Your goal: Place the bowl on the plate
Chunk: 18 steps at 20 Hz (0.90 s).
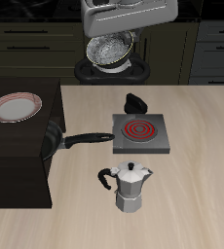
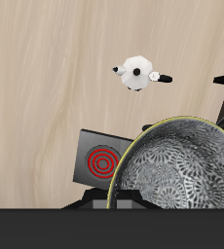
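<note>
Partly hidden jaws (image 1: 115, 60) grip the raised bowl (image 1: 112, 49).

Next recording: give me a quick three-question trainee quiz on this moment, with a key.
1. True or false: the bowl already sits on the plate.
2. What stands nearest the table's front edge? A) moka pot B) burner C) frying pan
3. Fill in: the plate rests on a raised dark ____.

Key: 1 false, the bowl is held high at the gripper, far back; 2 A; 3 cabinet.
</note>
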{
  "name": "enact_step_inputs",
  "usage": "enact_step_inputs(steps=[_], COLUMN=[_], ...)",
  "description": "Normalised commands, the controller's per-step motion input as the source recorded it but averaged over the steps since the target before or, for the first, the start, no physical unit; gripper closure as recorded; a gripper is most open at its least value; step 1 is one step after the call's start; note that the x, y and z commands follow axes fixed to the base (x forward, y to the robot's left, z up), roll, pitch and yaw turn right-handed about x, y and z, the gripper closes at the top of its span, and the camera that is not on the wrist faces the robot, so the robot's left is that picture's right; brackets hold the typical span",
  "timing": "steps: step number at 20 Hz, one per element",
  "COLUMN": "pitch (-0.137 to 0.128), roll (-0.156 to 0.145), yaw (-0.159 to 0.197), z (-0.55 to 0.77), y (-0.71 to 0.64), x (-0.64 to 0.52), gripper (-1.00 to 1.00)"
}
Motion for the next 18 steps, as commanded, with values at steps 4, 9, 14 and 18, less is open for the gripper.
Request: enact_step_inputs(steps=[4,9,14,18], pitch=[0.004,0.016,-0.022,-0.022], roll=[-0.014,-0.052,-0.021,-0.035], yaw=[0.009,-0.035,-0.018,-0.024], z=[-0.02,0.0,0.13,0.12], y=[-0.45,-0.5,-0.48,-0.47], x=[-0.1,0.02,-0.15,-0.1], gripper=[1.0,1.0,1.0,1.0])
